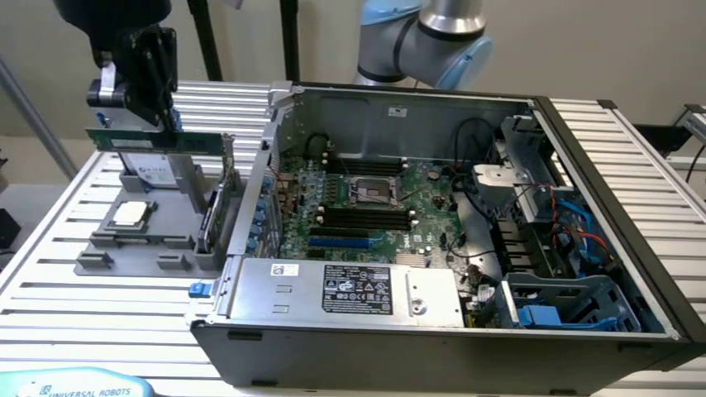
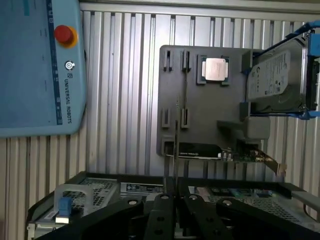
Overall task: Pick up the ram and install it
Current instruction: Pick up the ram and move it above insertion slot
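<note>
The ram (image 1: 165, 141) is a long, thin green stick held level in the air above the grey fixture tray (image 1: 105, 258), at the exterior view's left. My gripper (image 1: 149, 124) is shut on its upper edge. In the wrist view the ram (image 2: 176, 150) appears edge-on as a thin strip running out from between the black fingers (image 2: 162, 210) of the gripper (image 2: 176, 200). The open computer case (image 1: 441, 347) lies to the exterior view's right. Its motherboard (image 1: 425, 186) has black slots (image 1: 359, 217) near the middle, well apart from the ram.
The fixture tray (image 2: 172, 80) holds a processor (image 2: 215, 69), a silver hard drive (image 2: 275, 75) and an upright expansion card (image 2: 220, 152). A power supply (image 1: 342, 289) fills the case's front. A teach pendant (image 2: 35, 65) lies on the slatted table (image 1: 99, 318).
</note>
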`<act>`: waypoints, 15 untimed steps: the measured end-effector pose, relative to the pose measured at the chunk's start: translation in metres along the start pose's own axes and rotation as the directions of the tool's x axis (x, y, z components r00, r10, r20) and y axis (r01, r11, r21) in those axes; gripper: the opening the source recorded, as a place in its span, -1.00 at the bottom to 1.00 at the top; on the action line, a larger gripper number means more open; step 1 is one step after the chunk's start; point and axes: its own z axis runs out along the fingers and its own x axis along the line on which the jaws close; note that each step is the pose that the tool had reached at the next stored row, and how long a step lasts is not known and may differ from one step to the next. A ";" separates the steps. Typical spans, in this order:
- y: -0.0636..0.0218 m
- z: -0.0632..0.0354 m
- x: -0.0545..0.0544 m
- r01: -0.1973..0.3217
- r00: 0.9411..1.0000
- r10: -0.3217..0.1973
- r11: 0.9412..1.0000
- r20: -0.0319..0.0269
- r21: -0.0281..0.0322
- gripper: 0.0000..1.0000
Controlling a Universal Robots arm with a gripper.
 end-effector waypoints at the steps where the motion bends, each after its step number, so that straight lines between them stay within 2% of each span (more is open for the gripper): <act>1: -0.0044 -0.0016 0.000 0.000 1.000 0.000 1.000 0.003 0.000 -0.73; 7: -0.0316 -0.0078 0.001 0.001 1.000 -0.001 1.000 0.022 0.001 -0.73; 15: -0.0677 -0.0100 0.002 0.001 0.999 -0.001 1.000 0.038 0.001 -0.73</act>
